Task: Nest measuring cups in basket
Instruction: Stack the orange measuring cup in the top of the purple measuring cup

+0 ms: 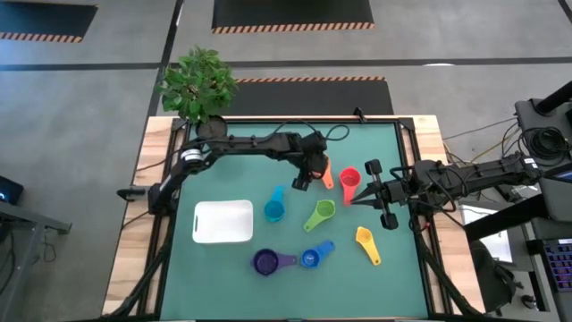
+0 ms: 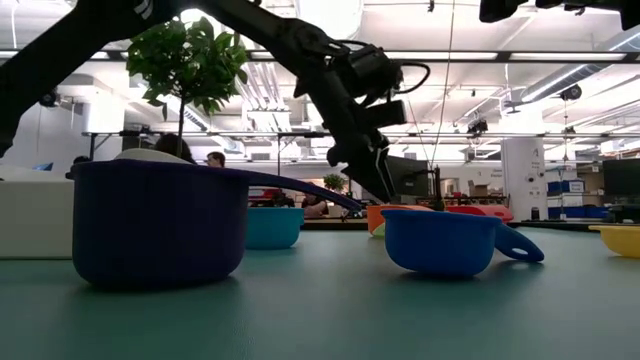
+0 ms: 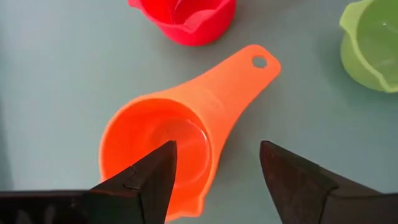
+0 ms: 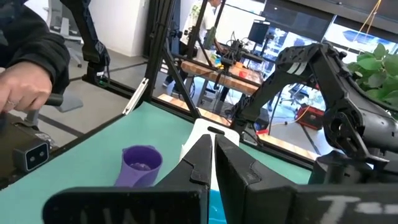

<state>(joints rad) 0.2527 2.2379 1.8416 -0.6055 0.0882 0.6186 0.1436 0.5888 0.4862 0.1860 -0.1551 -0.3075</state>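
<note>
The left arm reaches from the table's far left corner, by the plant [image 1: 198, 82], out across the green mat [image 1: 241, 170] toward its middle, wrist bent down. The left gripper [image 1: 304, 179] hangs over the orange cup [image 1: 326, 176], fingers [image 3: 152, 180] half open. In the left wrist view one finger sits over the cup's bowl and the other beside the handle, so the wall of the orange cup lies between them; whether either finger touches it cannot be told, and the cup rests on the mat, not lifted. In the low view the gripper points down just behind the dark blue cup [image 2: 445, 241].

The right arm comes in from the table's right side, stretched level over the mat. The right gripper [image 1: 359, 199] is closed, fingers pressed together with nothing between them, high above the mat.

The basket [image 1: 222, 221] stands on the left part of the mat with no cup in it. The cups lie scattered right of it: light blue [image 1: 273, 208], green [image 1: 321, 213], purple [image 1: 266, 261], dark blue and yellow [image 1: 365, 241]. The red cup is just beside the orange one, green near both.

In the right wrist view a person's hand [image 4: 22, 84] shows beyond the table edge
</note>
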